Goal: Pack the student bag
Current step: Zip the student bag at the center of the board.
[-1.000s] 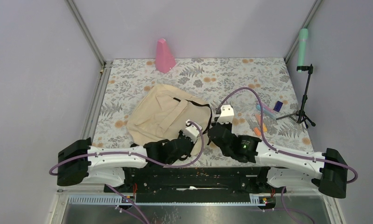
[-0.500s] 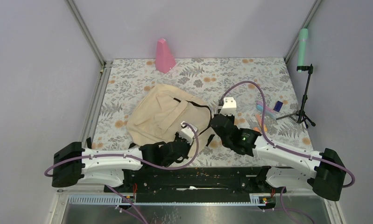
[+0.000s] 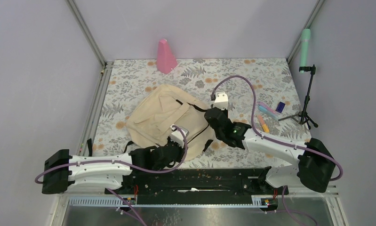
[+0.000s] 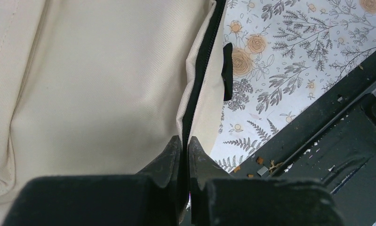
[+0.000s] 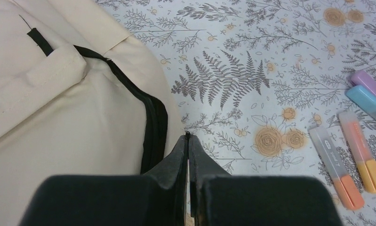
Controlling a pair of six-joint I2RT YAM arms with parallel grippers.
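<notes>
- Top external view: the student bag point(image 3: 162, 115) lies flat at the near middle of the table point(image 3: 252, 70), between both arms.
- Left claw point(image 4: 183, 143) is pressed together on the bag's black zipper point(image 4: 200, 70).
- Right claw point(image 5: 188, 141) is pressed together just beside the bag's right edge, holding the zipper's pull tab.
- Pens point(image 5: 360, 150) lie unpacked at the right, so packing looks barely begun.
- Floral-print table, plain lilac walls point(image 3: 200, 23), a pink cone point(image 3: 166, 56) far, a tripod point(image 3: 308, 101) right.

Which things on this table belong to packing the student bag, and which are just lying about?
Job: beige fabric backpack; likely the orange highlighter pens, pastel highlighter pens, small dark-blue item.
Lying about: pink cone; black tripod topped by a green cylinder.
</notes>
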